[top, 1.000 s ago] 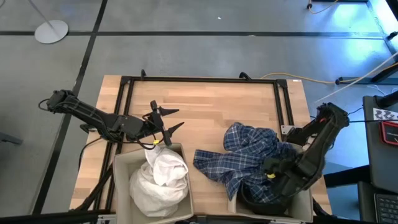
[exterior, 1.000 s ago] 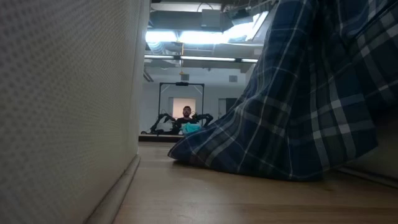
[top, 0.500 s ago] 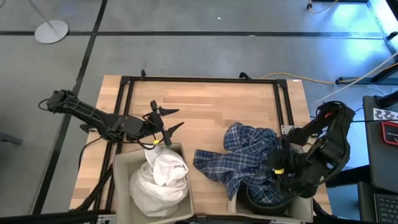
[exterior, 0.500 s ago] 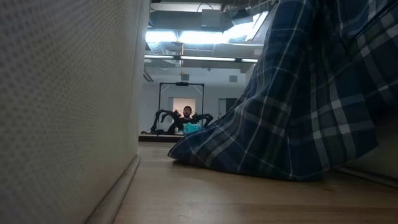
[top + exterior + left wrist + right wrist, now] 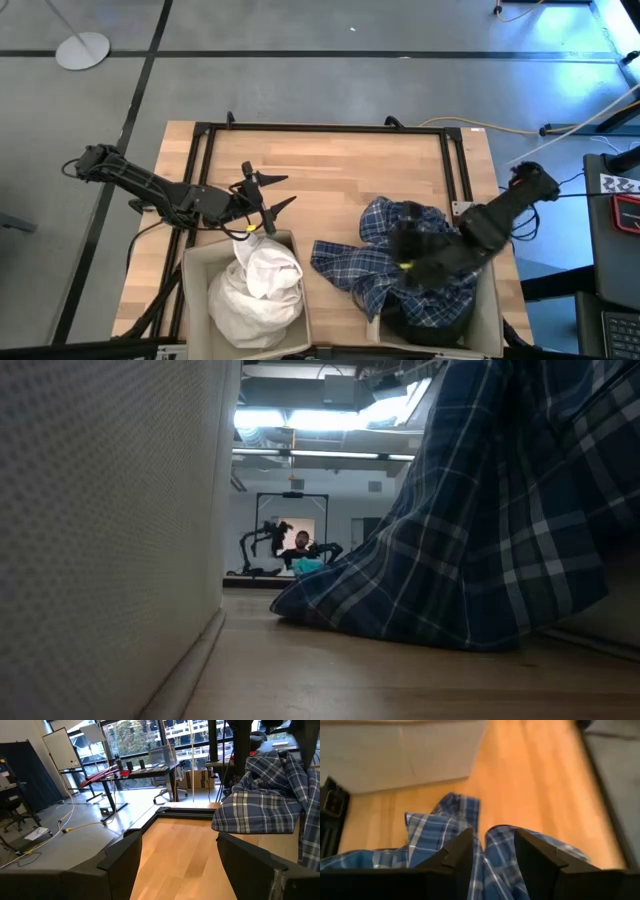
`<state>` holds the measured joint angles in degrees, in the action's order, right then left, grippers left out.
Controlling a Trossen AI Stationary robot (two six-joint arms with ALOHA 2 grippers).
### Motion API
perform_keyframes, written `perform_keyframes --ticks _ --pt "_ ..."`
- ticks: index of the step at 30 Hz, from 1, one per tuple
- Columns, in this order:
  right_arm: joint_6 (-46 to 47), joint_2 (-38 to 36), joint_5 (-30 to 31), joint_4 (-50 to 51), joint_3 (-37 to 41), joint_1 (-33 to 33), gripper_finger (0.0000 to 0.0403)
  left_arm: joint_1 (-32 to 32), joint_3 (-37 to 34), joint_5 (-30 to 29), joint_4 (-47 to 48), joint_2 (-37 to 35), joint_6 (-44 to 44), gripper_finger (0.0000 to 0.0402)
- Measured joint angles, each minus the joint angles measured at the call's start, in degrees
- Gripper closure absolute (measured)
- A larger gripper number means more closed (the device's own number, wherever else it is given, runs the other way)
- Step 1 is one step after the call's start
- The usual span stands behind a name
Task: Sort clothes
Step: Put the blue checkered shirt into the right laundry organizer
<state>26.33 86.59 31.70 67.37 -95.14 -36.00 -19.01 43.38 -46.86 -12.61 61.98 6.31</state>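
The blue-and-white plaid shirt (image 5: 385,255) lies crumpled on the table, one part draped over the rim of the right beige box (image 5: 487,300); it also shows in the low view (image 5: 480,540). A dark garment (image 5: 425,325) lies in that box. The white garment (image 5: 262,285) fills the left beige box (image 5: 195,270). My right gripper (image 5: 405,262) is open over the plaid shirt, its fingers (image 5: 462,852) on either side of a fold (image 5: 480,845). My left gripper (image 5: 288,190) is open and empty above the table, far of the left box. My right gripper comes at the plaid shirt from above, slanting toward the table's left. Its two fingers stand on either side of a fold of the shirt (image 5: 481,851). I cannot tell whether they touch the cloth.
A black frame (image 5: 330,128) runs along the table's far and right sides. Bare wood (image 5: 340,180) lies between the two grippers. The left box's wall (image 5: 100,510) fills the low view's left. A person (image 5: 298,542) sits far behind the table.
My right gripper has gone up out of the right box and toward the table's left, and now stands over the plaid shirt. The shirt has stayed where it was. My left arm has kept still.
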Motion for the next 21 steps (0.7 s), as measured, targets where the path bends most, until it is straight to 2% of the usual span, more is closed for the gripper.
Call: perform_keyframes --ticks 4,7,12,15,21 --pt "-6.2 0.0 -9.51 -6.97 4.16 4.97 0.0255 0.01 0.0 -0.01 0.01 0.0 0.04 0.015" --pt "-8.62 0.0 -13.86 -12.01 6.63 7.38 0.0255 0.01 0.0 -0.01 0.01 0.0 0.07 0.015" --pt "-8.37 0.02 -20.56 -14.32 9.34 9.61 0.0241 0.01 0.0 0.01 0.24 0.0 0.09 0.015" --pt "-7.05 0.02 -21.48 -14.42 9.67 9.56 0.0205 0.01 0.0 0.01 0.6 0.0 0.09 0.015" --pt "-4.89 0.26 -20.98 -14.02 9.64 9.39 0.0101 -0.01 0.0 -0.01 0.56 0.0 0.09 0.015"
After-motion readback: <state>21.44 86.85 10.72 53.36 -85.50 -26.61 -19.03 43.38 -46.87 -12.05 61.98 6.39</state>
